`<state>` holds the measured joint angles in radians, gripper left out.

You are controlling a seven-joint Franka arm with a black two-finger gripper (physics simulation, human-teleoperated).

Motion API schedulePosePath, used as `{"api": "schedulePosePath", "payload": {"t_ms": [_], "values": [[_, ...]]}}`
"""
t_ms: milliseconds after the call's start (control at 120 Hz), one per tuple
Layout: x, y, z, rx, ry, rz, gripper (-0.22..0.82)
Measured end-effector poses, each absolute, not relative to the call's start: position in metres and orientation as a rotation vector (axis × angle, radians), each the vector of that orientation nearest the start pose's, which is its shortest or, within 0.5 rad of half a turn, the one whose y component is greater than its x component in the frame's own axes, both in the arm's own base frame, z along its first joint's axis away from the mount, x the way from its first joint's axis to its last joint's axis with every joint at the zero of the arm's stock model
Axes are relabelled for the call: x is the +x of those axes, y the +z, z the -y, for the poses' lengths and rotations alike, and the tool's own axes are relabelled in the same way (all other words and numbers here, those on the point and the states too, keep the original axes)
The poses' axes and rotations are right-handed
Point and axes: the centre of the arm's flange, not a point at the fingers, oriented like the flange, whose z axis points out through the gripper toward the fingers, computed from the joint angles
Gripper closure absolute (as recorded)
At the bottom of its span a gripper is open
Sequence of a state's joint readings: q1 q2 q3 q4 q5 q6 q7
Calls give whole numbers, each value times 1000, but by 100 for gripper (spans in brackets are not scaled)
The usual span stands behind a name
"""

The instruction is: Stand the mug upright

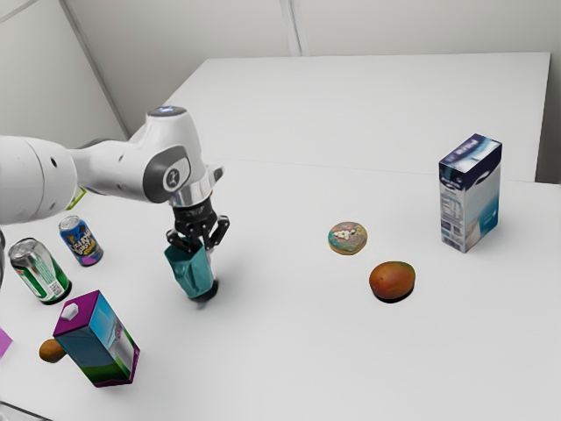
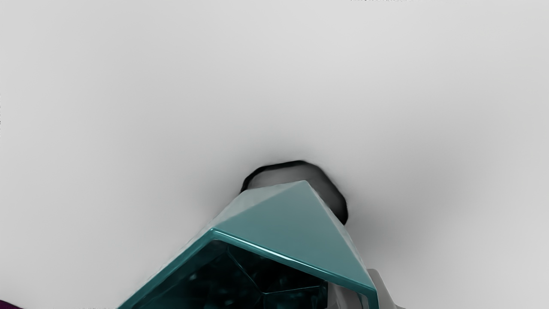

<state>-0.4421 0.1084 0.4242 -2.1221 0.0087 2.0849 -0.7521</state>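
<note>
One mug (image 1: pixel 193 270) leans on the worktop (image 1: pixel 289 351) or just above it, we cannot tell which; its mouth tips toward the exterior view's left, its base toward the right. Our claw (image 1: pixel 200 240) is right at the mug's mouth, closed on its rim and holding it. To the mug's left in the exterior view we see the blue can (image 1: pixel 81 241) and green can (image 1: pixel 40 270); well to its right, the donut (image 1: pixel 348 238) and mango (image 1: pixel 392 281).
</note>
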Motion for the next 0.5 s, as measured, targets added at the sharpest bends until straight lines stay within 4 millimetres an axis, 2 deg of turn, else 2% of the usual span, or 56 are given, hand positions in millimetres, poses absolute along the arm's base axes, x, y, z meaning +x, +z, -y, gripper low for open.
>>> {"api": "schedulePosePath", "payload": {"t_ms": [433,467,500], "values": [[541,342,12,-2750,129,1311,78],[541,342,12,-2747,127,1326,77],[541,342,12,-2745,124,1339,70]]}}
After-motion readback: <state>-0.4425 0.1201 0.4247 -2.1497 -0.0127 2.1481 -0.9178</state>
